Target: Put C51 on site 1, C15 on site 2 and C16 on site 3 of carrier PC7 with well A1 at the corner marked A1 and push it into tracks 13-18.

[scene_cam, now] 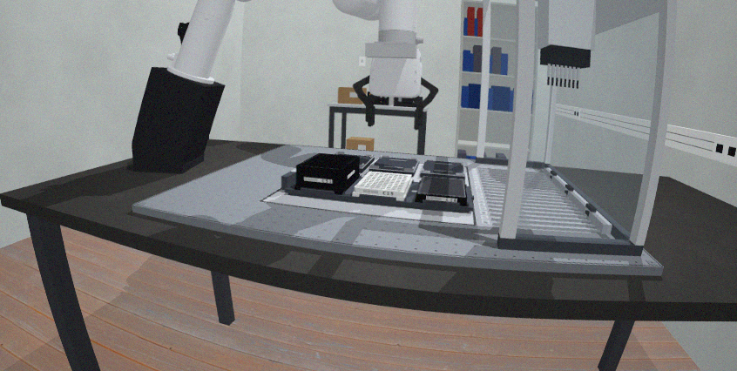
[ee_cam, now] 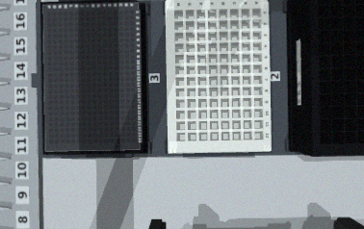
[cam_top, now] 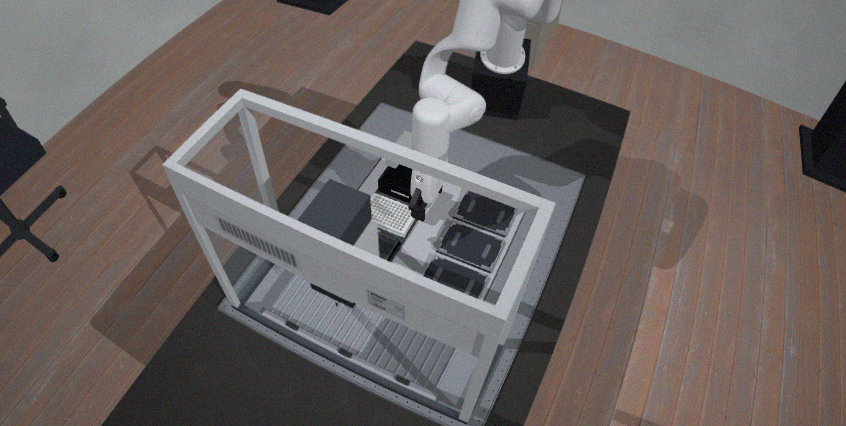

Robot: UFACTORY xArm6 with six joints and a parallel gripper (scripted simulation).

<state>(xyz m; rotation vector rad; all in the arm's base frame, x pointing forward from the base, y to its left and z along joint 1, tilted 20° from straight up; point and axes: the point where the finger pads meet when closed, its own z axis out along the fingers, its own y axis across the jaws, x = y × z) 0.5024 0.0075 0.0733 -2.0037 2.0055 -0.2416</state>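
Observation:
The plate carrier PC7 [scene_cam: 378, 202] lies on the apron in front of the rails. It carries the black deep-well block C51 [scene_cam: 327, 172] [ee_cam: 337, 77], the white 96-well plate C15 [scene_cam: 383, 185] [ee_cam: 218, 79] by the mark 2, and the dark 384-well plate C16 [scene_cam: 442, 189] [ee_cam: 91, 77] by the mark 3. All three look flat. My gripper [scene_cam: 395, 122] is open and empty, well above the carrier. In the wrist view its fingertips hang over the bare apron beside the carrier's long edge.
The track numbers [ee_cam: 22, 96] run along the apron next to the carrier's site 3 end. The loading rails [scene_cam: 536, 198] lie under the white instrument frame [cam_top: 354, 234], with a pipetting head [scene_cam: 564, 33] above. The nests [cam_top: 473, 240] stand empty beside the apron.

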